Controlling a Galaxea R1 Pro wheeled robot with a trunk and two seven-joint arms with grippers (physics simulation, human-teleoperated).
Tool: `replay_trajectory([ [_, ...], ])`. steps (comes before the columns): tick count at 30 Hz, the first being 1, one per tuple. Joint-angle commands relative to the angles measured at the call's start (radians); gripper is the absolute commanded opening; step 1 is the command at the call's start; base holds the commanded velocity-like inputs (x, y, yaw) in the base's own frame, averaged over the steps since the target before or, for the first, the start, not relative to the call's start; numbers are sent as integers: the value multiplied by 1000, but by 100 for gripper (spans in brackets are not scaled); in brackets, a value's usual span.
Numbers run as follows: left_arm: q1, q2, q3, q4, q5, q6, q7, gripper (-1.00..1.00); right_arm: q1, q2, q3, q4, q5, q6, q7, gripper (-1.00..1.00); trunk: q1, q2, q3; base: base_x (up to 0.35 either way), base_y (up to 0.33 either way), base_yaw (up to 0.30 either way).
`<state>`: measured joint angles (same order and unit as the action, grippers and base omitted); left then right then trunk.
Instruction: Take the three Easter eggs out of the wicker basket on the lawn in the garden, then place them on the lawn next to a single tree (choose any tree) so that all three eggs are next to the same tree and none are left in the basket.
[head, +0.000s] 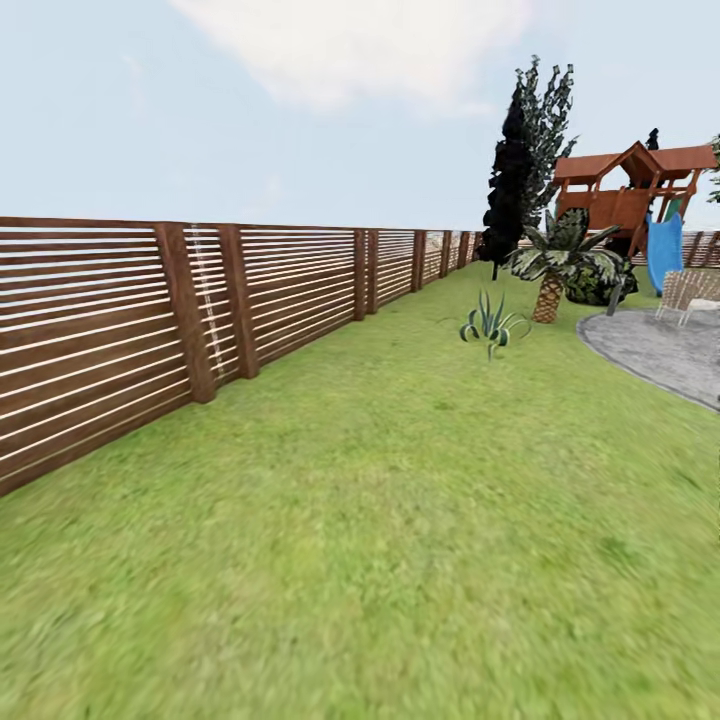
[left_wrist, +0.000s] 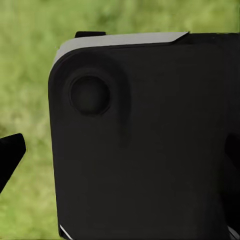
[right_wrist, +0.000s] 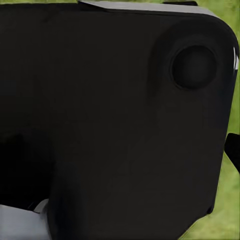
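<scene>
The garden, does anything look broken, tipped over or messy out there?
Nothing stands out. The wooden fence runs straight along the lawn, the spiky plant and the short palm stand upright, and the playset with its blue slide looks whole beside the grey patio.

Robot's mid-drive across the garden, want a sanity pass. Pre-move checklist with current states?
1. Lawn ahead free of obstacles: ok.
2. Margin to the wooden fence on the left: ok, it runs alongside.
3. Wicker basket and eggs located: not ok.
4. Suitable tree picked: not ok; a dark cypress, a leafy tree behind it and a short palm ahead.
5. Gripper states: cannot tell; dark housing blocks both wrist views.
</scene>
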<state>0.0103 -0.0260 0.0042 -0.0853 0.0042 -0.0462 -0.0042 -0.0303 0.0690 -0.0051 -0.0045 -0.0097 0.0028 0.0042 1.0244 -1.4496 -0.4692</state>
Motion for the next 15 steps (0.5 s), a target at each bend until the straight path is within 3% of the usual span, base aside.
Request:
replay_trajectory([
  [1, 0, -1, 0, -2, 0, -1, 0, 100, 0, 0, 0, -1, 0, -3, 0, 100, 1, 0, -1, 330, 132, -37],
  [4, 0, -5, 0, -2, 0, -1, 0, 100, 0, 0, 0, 0, -1, -47, 0, 100, 1, 0, -1, 330, 127, -14],
  [10, 0, -7, 0, -2, 0, -2, 1, 100, 0, 2, 0, 0, -1, -62, -2, 100, 1, 0, -1, 330, 68, -4],
  [15, 0, -2, 0, -4, 0, -3, 1, 100, 0, 2, 0, 0, -1, -64, -1, 100, 1, 0, -1, 330, 1, -185],
])
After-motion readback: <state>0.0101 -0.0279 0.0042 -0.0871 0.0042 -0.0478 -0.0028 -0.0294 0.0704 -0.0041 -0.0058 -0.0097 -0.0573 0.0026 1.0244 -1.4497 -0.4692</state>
